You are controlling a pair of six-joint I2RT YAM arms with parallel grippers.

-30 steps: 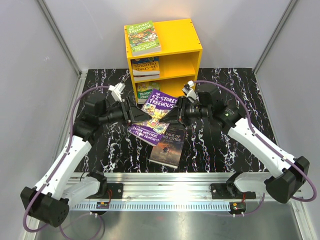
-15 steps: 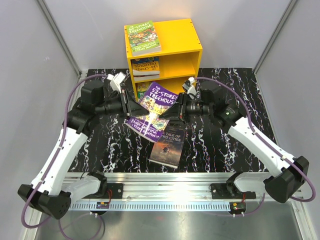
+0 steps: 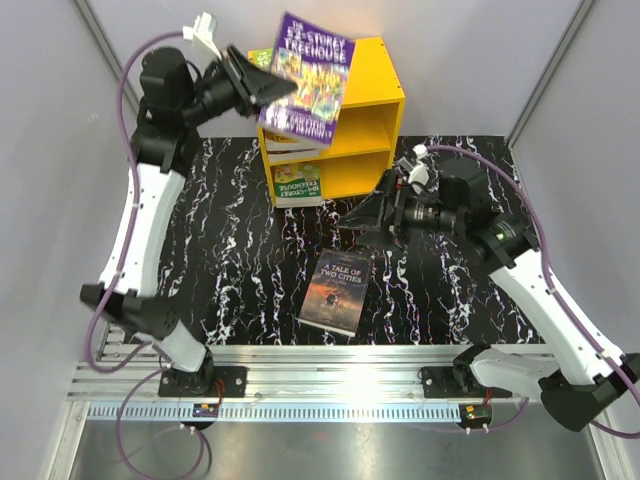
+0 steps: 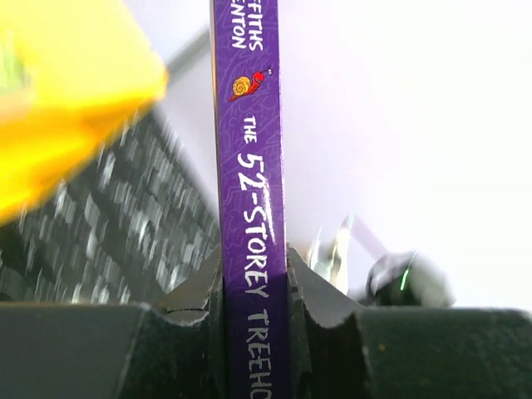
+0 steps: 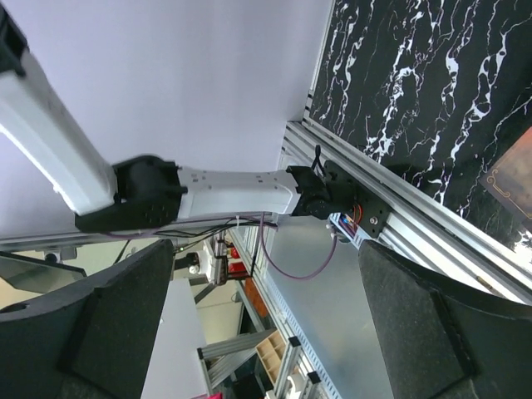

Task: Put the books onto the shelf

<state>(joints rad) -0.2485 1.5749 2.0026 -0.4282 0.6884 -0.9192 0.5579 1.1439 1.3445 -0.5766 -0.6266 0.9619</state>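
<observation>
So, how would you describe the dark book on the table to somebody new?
Start from the yellow shelf at the far side of the black marbled table. In front of it, towards the near edge, one book lies flat, alone. It has the only dark cover, titled A Tale of Two Cities; the other books have bright cartoon covers.

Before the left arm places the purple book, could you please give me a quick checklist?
1. Left gripper clamped on the purple book at its spine: ok.
2. Right gripper open, holding nothing: ok.
3. Purple book clear of the table, up by the yellow shelf: ok.
4. Free space on the shelf top, where a green book lies mostly hidden: cannot tell.
5. Dark book put away: not ok, it lies flat on the table.
</observation>
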